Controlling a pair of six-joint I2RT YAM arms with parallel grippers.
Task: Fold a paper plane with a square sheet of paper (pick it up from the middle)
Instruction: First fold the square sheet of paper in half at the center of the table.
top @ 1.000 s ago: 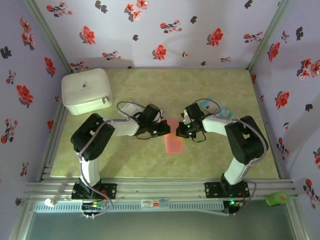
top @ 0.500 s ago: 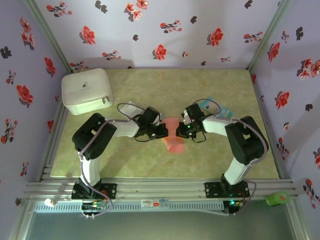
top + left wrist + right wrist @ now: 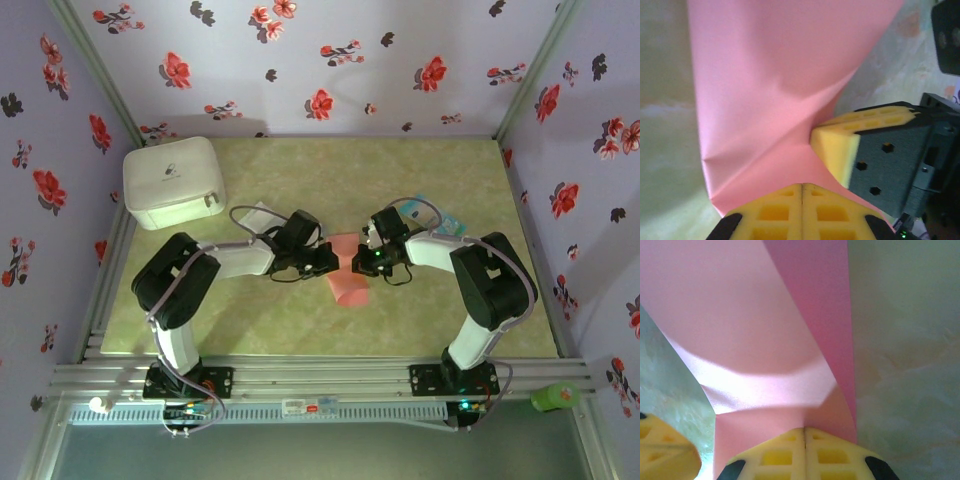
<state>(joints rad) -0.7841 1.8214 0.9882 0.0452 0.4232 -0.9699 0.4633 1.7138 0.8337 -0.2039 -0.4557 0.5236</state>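
Left claw (image 3: 802, 187) and right claw (image 3: 805, 431) are each pinched shut on the square sheet of paper (image 3: 348, 288), nearly touching mid-counter (image 3: 300, 170). A second ago the sheet lay flat as a strip. Now it's raised, buckled and twisted between them. The left elbow has swung outward.
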